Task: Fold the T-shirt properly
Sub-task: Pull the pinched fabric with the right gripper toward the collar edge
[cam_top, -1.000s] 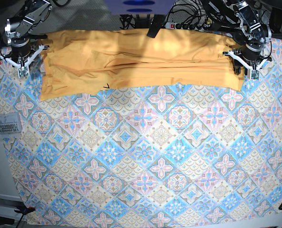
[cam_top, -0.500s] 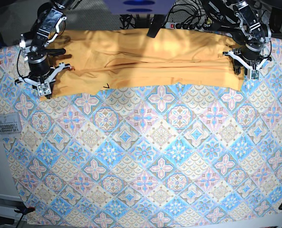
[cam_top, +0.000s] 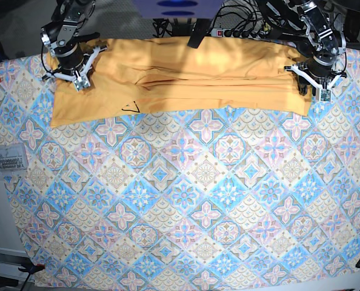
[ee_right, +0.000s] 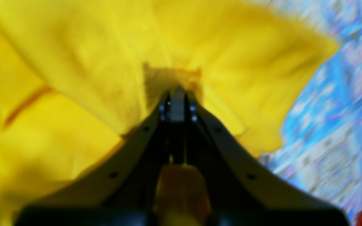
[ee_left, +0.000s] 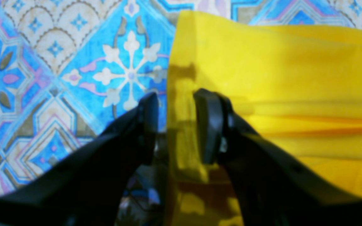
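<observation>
Patterned tablecloth (cam_top: pixel 186 200) fills the scene, the T-shirt (cam_top: pixel 180 76) a long yellow-orange band along its far edge, no readable writing. Right gripper (ee_right: pixel 176 97) pinches blurred cloth far left; left gripper (ee_left: pixel 175 125), jaws spread, straddles the far-right shirt edge.

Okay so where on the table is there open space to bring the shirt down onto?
The patterned tablecloth lies bare in front of the T-shirt, out to the near edge. The far strip is crowded: T-shirt, right gripper, left gripper.
</observation>
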